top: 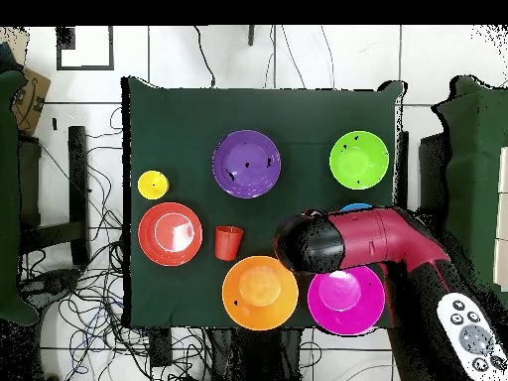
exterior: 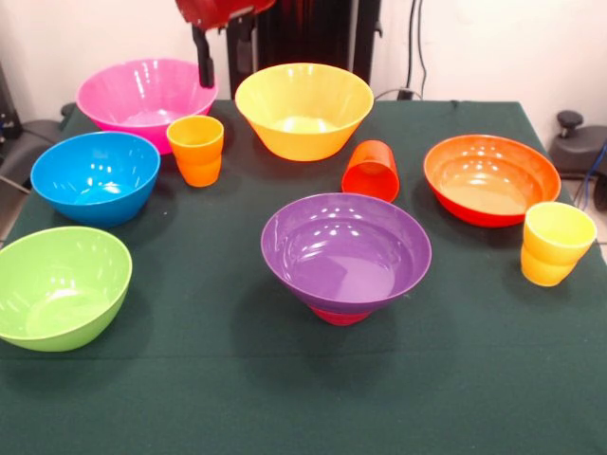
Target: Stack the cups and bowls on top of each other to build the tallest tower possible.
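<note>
Two dark fingers of the gripper (exterior: 203,59) show under the red arm (top: 382,238), hanging over the orange cup (exterior: 142,95); the gripper is open. Overhead, the arm hides most of the blue bowl (exterior: 95,176). The purple bowl (exterior: 345,248) sits on a small red bowl (exterior: 339,316), mostly hidden. No readable writing.

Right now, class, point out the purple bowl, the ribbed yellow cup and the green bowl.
purple bowl (exterior: 346,248): front view, inner floor.
ribbed yellow cup (exterior: 556,245): front view, outer wall.
green bowl (exterior: 59,284): front view, inner wall.
</note>
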{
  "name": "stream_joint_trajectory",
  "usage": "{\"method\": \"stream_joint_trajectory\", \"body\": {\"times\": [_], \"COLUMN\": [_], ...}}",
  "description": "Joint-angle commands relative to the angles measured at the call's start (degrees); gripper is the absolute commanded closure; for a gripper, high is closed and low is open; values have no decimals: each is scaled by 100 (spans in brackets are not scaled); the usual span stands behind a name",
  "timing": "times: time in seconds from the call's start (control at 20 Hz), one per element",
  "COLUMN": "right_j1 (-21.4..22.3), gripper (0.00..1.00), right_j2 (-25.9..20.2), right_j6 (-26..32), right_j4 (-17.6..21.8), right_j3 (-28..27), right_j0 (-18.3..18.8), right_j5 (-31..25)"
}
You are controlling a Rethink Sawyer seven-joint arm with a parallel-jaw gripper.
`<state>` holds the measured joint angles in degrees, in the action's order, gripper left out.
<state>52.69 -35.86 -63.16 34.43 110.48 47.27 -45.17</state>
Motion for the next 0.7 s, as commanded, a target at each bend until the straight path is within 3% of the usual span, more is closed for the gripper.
{"method": "stream_joint_trajectory", "body": {"times": [0.05,0.25,0.4,0.55,0.7], "right_j1": [-1034,-1252,-1733,-1830,-1760], "gripper": [0,0,0,0,0], "right_j2": [-110,-177,12,100,-45], "right_j6": [923,932,527,490,828], "right_j4": [726,711,877,1061,979], "right_j3": [36,-42,-261,-376,-391], "right_j0": [-31,31,-127,-235,-63], "right_j5": [41,-40,184,85,-188]}}
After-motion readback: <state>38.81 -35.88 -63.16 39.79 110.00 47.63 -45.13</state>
